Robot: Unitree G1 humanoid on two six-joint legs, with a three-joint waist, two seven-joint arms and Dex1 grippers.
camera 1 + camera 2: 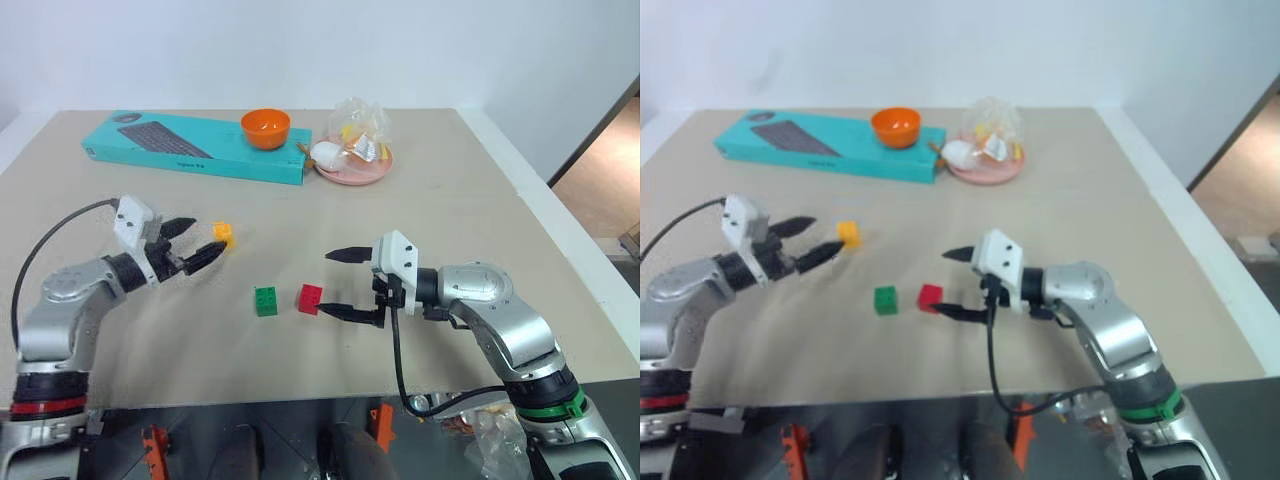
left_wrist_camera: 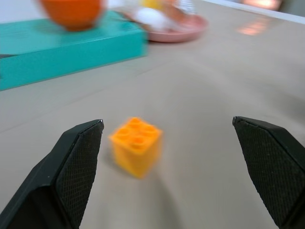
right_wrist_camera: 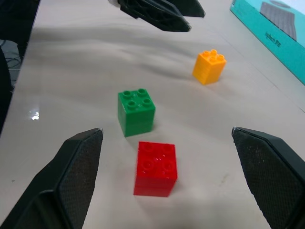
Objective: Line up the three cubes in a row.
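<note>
Both claws apart, empty: left claw [image 1: 190, 243] by stray yellow cube [image 1: 223, 234], right claw [image 1: 343, 284] by red cube [image 1: 310, 298], green cube [image 1: 265, 300].

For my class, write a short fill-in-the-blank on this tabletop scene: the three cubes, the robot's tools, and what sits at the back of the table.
1. The green cube sits right beside the ____ cube.
2. The left tool, fingers apart, is nearest the ____ cube.
3. The orange bowl rests on the ____ box.
4. The right tool stands open by the red cube, gripping ____.

Missing words: red; yellow; teal; nothing
</note>
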